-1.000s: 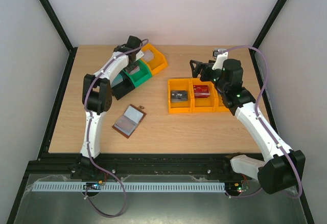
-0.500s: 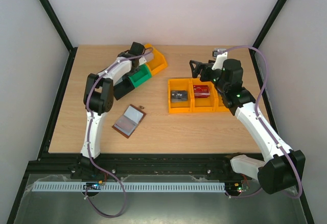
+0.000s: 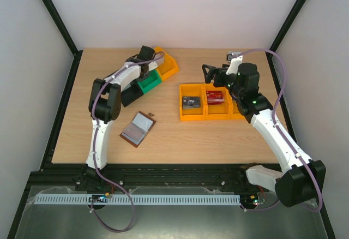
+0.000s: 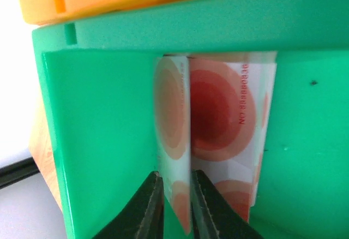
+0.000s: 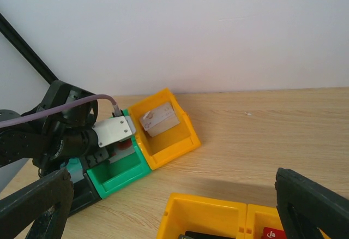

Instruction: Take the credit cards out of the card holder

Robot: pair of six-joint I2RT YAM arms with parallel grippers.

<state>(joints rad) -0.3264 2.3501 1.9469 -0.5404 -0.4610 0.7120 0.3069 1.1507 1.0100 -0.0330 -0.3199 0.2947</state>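
Observation:
The card holder (image 3: 138,129) lies open on the table, pale inside up, near the left arm's base. My left gripper (image 3: 143,75) reaches down into the green bin (image 3: 149,84). In the left wrist view the gripper (image 4: 176,206) is opening around a white credit card with red circles (image 4: 173,141), edge-on. A second such card (image 4: 229,124) leans on the green bin's wall (image 4: 98,141). My right gripper (image 3: 210,74) is open and empty above the table behind the yellow bins; its fingers are spread wide in the right wrist view (image 5: 174,211).
An orange-yellow bin (image 3: 167,63) with a pale card stack (image 5: 159,119) sits beside the green bin, and a black bin (image 3: 128,95) on its other side. A row of yellow bins (image 3: 185,116) holds a dark item (image 3: 191,103) and a red card (image 3: 216,97).
The left gripper moved slightly down into the green bin and is still moving slowly. The right arm and wallet have not moved.

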